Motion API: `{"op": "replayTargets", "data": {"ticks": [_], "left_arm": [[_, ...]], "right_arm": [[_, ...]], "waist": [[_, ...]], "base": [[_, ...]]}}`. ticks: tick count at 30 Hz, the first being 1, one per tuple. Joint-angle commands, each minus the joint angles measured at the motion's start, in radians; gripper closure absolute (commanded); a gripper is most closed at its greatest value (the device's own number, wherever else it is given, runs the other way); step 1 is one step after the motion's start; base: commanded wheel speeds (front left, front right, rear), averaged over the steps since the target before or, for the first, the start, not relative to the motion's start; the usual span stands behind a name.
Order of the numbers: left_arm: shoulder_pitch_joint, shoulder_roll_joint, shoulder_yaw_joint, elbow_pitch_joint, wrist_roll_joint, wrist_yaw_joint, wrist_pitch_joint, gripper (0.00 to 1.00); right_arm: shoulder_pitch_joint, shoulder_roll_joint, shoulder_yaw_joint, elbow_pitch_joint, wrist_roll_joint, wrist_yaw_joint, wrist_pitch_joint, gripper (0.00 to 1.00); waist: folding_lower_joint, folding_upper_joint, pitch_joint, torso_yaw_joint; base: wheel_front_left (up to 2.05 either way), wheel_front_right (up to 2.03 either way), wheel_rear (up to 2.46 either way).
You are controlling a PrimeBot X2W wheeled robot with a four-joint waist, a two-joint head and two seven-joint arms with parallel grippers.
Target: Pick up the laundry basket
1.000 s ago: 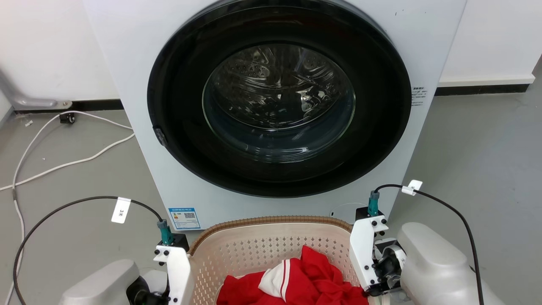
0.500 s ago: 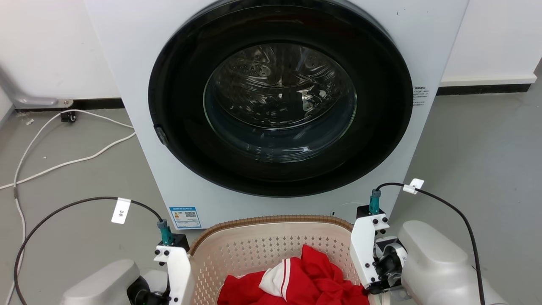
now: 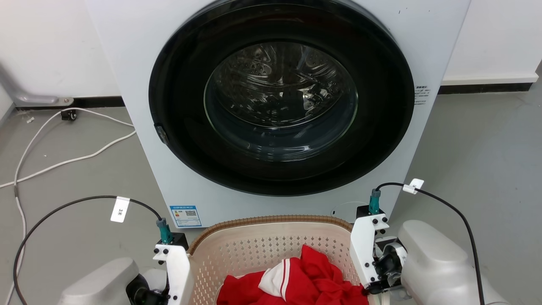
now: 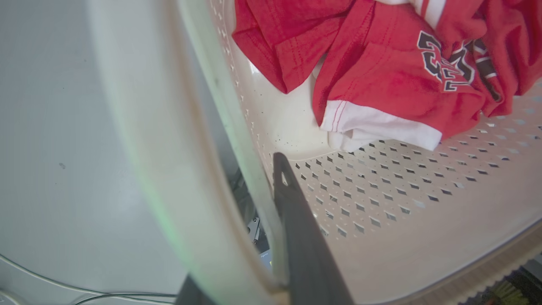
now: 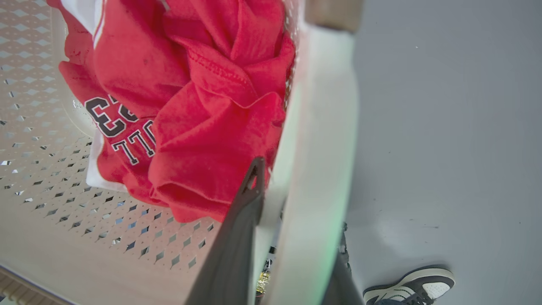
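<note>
The laundry basket [image 3: 271,241] sits low in front of the washing machine [image 3: 423,51], at six o'clock from its round dark door; a red garment [image 3: 296,284] with white trim lies bunched inside it. I can't tell whether its base is on the grey floor [image 3: 487,148] or just off it.

The left gripper [image 4: 254,224] has the basket's nine o'clock side and the right gripper [image 5: 292,216] its three o'clock side. Each straddles a white side handle [image 4: 169,169], one dark finger [image 4: 296,220] inside the perforated wall and the other outside; the plastic fills the gap between them, so I'd call both pincers clamped on the basket rather than open.

To my eye the step in hand is the lift itself, and doing it well means raising both arms at the same pace so the brown rim comes up level; if one side leads, the load will slide and the smooth handles may twist in the grip. The squeeze wants to be firm — slick plastic gives little purchase.

The right inner finger lies against the red cloth, which bulges at its eleven o'clock; a pinched fold there could soften the hold. The machine's front stands close at the basket's twelve o'clock, so I'd bring it up and slightly back. A person's shoe [image 5: 413,284] shows at five o'clock in the right wrist view, near that side; worth minding.
</note>
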Motion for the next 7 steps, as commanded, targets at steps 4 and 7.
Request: {"op": "replayTargets", "data": {"ticks": [4,7], "left_arm": [[-0.013,0.002,-0.006,-0.001,0.0,-0.004,0.008,1.0],[-0.015,0.0,-0.006,-0.001,0.0,-0.004,0.008,1.0]], "right_arm": [[-0.022,-0.002,0.011,-0.01,0.016,0.004,-0.001,1.0],[-0.025,-0.002,0.017,-0.008,0.025,0.004,0.0,1.0]], "waist": [[0.0,0.0,0.0,-0.001],[0.0,0.0,0.001,0.0]], "base": [[0.0,0.0,0.0],[0.0,0.0,0.0]]}}
